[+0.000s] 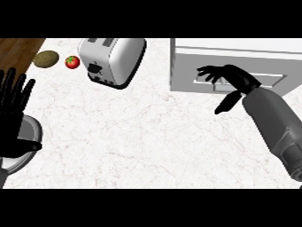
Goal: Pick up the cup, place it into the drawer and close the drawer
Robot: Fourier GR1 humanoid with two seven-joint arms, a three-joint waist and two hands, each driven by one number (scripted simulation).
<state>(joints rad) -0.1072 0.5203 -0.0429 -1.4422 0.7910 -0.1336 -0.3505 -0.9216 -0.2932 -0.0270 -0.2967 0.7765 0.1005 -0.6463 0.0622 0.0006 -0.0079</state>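
- Counter surface (146, 133): white marble with faint veining is seen across most of the view; dark wood flooring (6, 51) is visible beyond its upper left corner.
- Toaster (113, 61): laid at the counter's upper middle, with a tomato (73, 62) and a potato (47, 59) just beside it at left.
- Drawer (245, 62): a white unit is located at upper right.
- Right hand (226, 80): positioned at the drawer front, fingers curled; what is grasped cannot be told.
- Left hand (6, 113): held open at the left edge, fingers straight and upward.
- Cup: its position cannot be determined; a grey rounded object (28, 146) is partly hidden behind the left hand.
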